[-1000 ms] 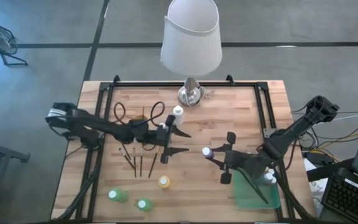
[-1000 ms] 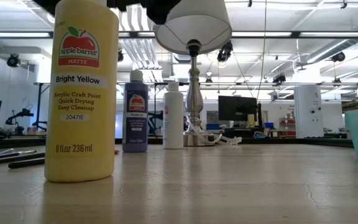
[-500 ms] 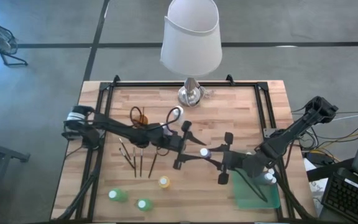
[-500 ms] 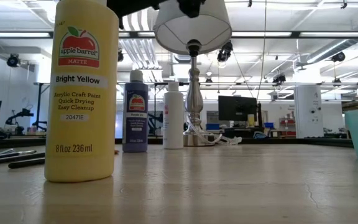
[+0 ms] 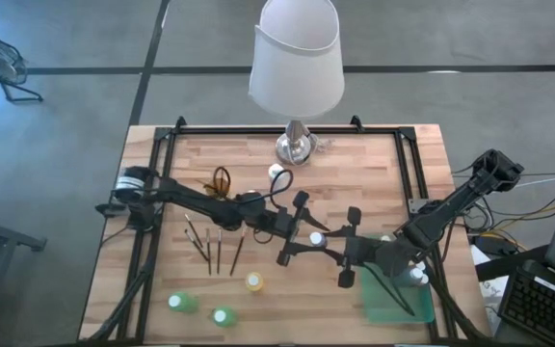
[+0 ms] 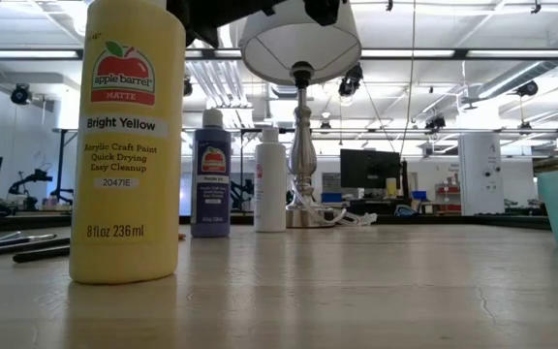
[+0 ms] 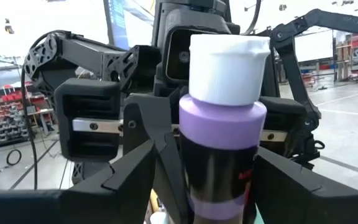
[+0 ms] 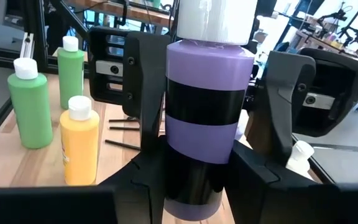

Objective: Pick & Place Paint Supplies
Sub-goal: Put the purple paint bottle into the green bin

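While the right gripper [image 5: 335, 253] is clamping a purple bottle [image 5: 315, 238] near the table's [image 5: 355, 183] centre, the left gripper [image 5: 302, 229] is standing with its fingers [image 7: 135, 180] apart on either side of that bottle, reaching in from nine o'clock. Brushes [image 5: 215, 246] are lying at eight o'clock, and yellow [image 5: 254, 281] and green bottles [image 5: 183, 303] are standing toward seven o'clock.
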Available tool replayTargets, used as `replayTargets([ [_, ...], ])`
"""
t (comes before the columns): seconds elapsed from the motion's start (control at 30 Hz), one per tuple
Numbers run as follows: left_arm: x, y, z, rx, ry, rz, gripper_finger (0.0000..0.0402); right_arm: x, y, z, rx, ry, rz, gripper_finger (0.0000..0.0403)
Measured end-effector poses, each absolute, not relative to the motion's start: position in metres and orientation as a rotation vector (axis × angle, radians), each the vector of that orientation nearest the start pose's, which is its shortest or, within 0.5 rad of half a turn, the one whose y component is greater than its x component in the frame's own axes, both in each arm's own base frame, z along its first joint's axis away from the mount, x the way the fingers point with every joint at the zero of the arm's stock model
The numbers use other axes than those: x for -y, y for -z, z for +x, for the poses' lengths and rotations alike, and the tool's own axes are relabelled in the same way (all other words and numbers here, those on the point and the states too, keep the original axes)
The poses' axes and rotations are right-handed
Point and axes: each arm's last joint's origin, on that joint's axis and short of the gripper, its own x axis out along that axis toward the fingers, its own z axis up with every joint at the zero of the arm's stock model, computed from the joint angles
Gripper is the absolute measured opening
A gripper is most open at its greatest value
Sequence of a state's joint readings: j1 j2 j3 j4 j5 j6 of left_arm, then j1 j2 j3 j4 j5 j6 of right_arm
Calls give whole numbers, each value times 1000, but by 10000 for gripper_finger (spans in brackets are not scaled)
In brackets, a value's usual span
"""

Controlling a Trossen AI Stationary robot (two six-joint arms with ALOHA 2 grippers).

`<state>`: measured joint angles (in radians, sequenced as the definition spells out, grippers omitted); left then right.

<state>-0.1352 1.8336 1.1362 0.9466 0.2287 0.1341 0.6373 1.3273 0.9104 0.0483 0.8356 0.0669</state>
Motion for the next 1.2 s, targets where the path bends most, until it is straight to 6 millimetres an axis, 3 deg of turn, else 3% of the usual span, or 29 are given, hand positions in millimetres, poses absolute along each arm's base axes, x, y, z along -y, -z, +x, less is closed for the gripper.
replayTargets([
  [0.47, 61, -272, 402, 282, 349, 149, 201, -153, -283, 242, -272, 210, -187, 116],
  [0.8, 61, -273, 402, 261, 353, 124, 180, -152, -282, 242, -277, 211, -165, 149],
  [0.97, 60, -284, 392, 113, 357, 103, 177, -154, -280, 240, -298, 186, -167, 171],
  [1.2, 54, -304, 360, -131, 334, 90, 162, -156, -283, 237, -300, 102, -148, 199],
])
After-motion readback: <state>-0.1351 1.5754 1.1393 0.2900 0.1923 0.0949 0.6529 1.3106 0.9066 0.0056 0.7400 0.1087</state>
